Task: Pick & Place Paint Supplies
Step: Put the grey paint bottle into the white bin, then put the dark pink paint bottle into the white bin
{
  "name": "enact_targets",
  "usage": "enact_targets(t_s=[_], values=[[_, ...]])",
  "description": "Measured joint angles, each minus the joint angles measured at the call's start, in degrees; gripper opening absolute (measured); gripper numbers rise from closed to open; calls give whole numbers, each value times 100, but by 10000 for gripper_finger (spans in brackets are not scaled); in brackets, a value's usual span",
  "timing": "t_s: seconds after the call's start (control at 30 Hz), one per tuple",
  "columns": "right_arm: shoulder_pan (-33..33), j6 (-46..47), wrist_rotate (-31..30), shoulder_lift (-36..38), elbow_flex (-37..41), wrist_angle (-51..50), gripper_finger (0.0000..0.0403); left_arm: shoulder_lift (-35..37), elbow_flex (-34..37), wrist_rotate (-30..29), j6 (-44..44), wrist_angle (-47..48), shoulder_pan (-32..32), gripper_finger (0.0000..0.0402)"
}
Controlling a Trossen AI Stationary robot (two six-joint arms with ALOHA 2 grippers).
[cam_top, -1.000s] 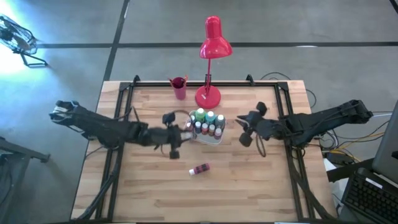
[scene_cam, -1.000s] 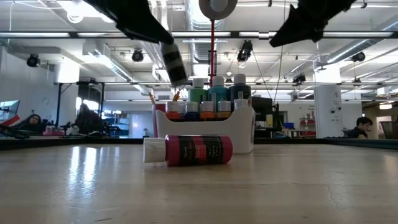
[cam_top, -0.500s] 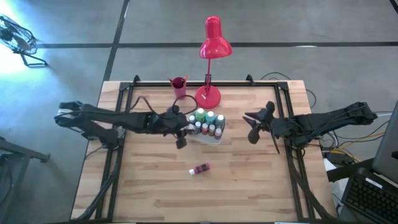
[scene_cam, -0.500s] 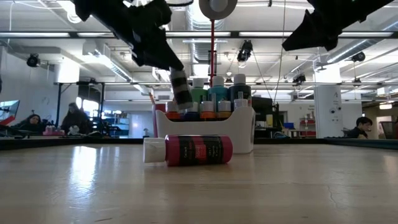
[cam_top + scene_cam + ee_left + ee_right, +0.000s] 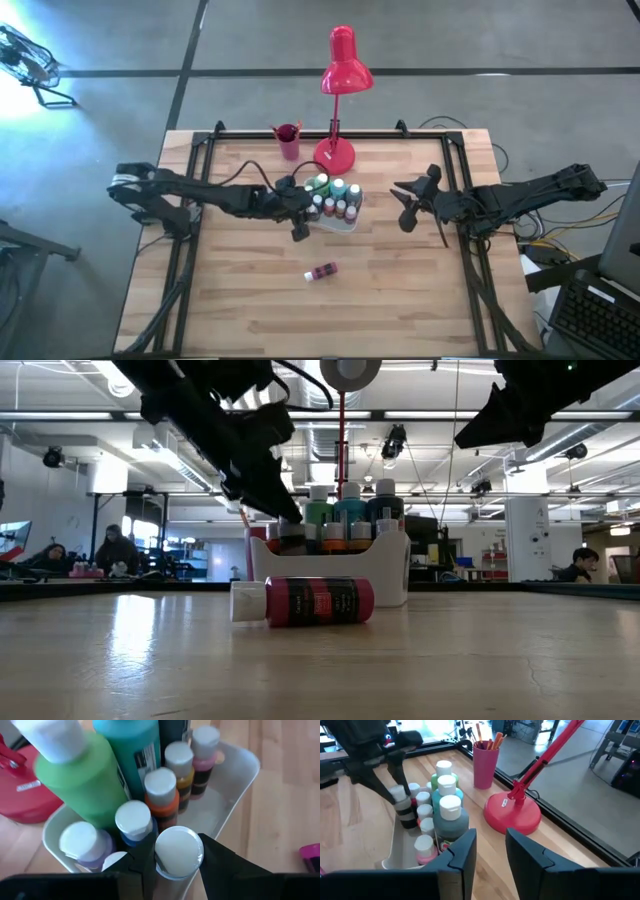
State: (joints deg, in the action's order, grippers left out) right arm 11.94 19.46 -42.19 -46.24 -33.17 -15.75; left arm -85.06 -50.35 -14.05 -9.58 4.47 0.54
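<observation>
A white tray [image 5: 345,226] holds several paint bottles, among them big green and teal ones [image 5: 85,775] and small pale-capped ones [image 5: 425,827]. My left gripper [image 5: 300,214] is at the tray's left near corner, shut on a small dark bottle with a white cap [image 5: 178,851]. One magenta bottle [image 5: 322,271] lies on its side on the table, nearer than the tray [image 5: 330,572]. My right gripper [image 5: 408,205] hovers open to the right of the tray, touching nothing. Brushes stand in the pink cup [image 5: 485,762]. My left gripper pinches the small dark bottle between its two fingers, just under the white cap [image 5: 399,794]. The fingers [image 5: 145,857] slant down at it from above and from the table's left. The bottle stands nearly upright, its lower part inside the tray among the others; its foot is hidden.
A red desk lamp [image 5: 338,100] stands behind the tray, its base [image 5: 514,812] close to the tray's far side. The pink cup [image 5: 287,140] stands to the lamp's left. Bare wood lies along the table's near side. People sit in the room beyond [image 5: 118,550].
My left gripper has carried the dark bottle right and toward the table's far edge, then lowered it from above the tray into the tray's left near corner, staying shut on it. My right gripper has drawn back a little toward the table's right.
</observation>
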Motion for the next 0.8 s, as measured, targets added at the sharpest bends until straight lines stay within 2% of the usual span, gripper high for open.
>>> enact_targets(t_s=[0.43, 0.63, 0.8], values=[[2, 2, 7, 0, 61, 28, 64, -306, 0, -15, -70, 11, 11, 122], [2, 2, 9, 0, 61, 28, 76, -301, 0, -17, -76, 9, 11, 226], [2, 2, 17, 0, 61, 28, 96, -279, 0, -1, -75, 22, 11, 270]])
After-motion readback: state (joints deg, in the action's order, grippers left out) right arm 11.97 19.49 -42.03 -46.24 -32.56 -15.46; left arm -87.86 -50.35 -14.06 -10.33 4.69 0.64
